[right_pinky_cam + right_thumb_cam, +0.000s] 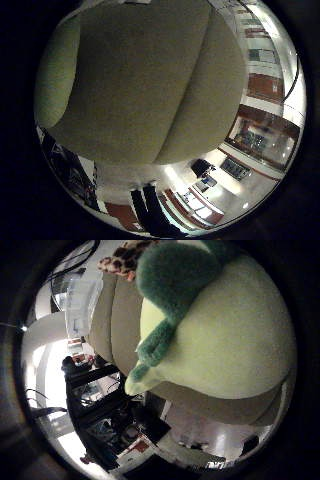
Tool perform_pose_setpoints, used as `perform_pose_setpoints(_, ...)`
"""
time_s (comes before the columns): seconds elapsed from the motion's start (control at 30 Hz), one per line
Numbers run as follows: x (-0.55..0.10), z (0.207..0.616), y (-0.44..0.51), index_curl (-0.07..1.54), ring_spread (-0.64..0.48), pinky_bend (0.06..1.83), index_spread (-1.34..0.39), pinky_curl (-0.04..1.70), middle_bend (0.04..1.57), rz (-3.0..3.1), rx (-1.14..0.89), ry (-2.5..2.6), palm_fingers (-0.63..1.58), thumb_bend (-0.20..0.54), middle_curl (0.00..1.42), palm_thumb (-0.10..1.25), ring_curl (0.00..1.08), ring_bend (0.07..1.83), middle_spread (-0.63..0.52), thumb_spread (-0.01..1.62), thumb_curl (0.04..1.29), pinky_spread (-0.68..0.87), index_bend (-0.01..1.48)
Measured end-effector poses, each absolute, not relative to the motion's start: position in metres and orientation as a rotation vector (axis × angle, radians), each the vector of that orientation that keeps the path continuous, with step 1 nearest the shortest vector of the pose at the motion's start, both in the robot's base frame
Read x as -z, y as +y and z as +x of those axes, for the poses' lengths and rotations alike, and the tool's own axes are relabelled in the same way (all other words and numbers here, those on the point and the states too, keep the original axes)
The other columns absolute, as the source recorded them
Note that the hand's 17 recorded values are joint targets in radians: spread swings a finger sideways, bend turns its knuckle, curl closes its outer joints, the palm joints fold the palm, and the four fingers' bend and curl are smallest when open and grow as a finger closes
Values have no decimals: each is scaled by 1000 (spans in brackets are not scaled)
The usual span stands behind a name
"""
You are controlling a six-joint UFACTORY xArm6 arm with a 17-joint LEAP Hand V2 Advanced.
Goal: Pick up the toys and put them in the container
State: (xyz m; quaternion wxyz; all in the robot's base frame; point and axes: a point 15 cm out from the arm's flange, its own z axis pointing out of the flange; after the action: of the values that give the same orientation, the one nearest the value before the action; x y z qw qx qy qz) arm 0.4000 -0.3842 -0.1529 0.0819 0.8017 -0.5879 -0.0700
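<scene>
A large khaki soft object (140,80) fills most of the right little finger side palm view, so it is very close to the palm. In the right thumb side palm view a pale green plush toy shows a rounded yellow-green body (235,340) with a dark green fuzzy part (175,285) on it. A tan toy with brown spots (125,258) lies just beside the green one.
Behind the toy, the room shows in the distance. There is a dark rack with clutter (100,405) and reddish-brown furniture by glass walls (265,125).
</scene>
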Motion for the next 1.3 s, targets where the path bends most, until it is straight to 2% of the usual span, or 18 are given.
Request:
perform_pose_setpoints(0.07,154,399,-384,315,102,639,-429,24,244,2396,210,-1755,412,-25,327,298,261,352,-66,960,280,411,193)
perform_pose_setpoints(0.1,153,401,-385,320,30,649,-425,5,278,2397,199,-1756,570,-20,336,319,266,408,-99,969,284,397,198)
perform_pose_setpoints(0.17,152,400,-388,333,-64,689,-417,-14,336,2393,192,-1765,771,-15,360,354,291,513,-148,984,288,301,199)
perform_pose_setpoints(0.23,147,398,-396,373,-185,809,-420,-2,425,2389,181,-1777,1086,-14,410,413,349,666,-206,1008,294,41,225)
perform_pose_setpoints(0.3,141,395,-405,447,-243,956,-426,45,527,2377,165,-1791,1214,-16,474,448,415,774,-237,1022,296,-186,306)
perform_pose_setpoints(0.33,137,394,-411,484,-250,1022,-430,75,609,2371,155,-1799,1314,-12,511,471,439,819,-239,1029,298,-237,372)
perform_pose_setpoints(0.4,130,387,-424,573,-264,1174,-434,153,774,2359,141,-1815,1305,-10,593,530,501,950,-240,1048,304,-300,509)
perform_pose_setpoints(0.53,107,373,-447,758,-267,1423,-415,291,1040,2350,111,-1836,1219,1,730,684,618,1181,-226,1081,330,-260,803)
perform_pose_setpoints(0.63,84,377,-455,860,-263,1541,-373,374,1166,2365,78,-1826,1148,4,799,809,688,1274,-213,1086,366,-219,958)
perform_pose_setpoints(0.7,70,378,-454,890,-259,1573,-348,409,1212,2388,69,-1809,1128,5,821,871,717,1301,-204,1100,385,-205,1012)
perform_pose_setpoints(0.9,12,387,-425,924,-257,1592,-287,492,1287,2477,152,-1745,1098,-8,840,975,782,1322,-168,1158,424,-173,1078)
perform_pose_setpoints(1.13,-98,429,-370,920,-252,1561,-250,563,1319,2592,34,-1749,1102,-10,815,1028,827,1310,-139,1173,466,-168,1095)
perform_pose_setpoints(1.3,-175,461,-289,915,-253,1540,-239,605,1336,2718,-82,-1679,1106,-11,799,1042,850,1299,-131,1163,485,-167,1099)
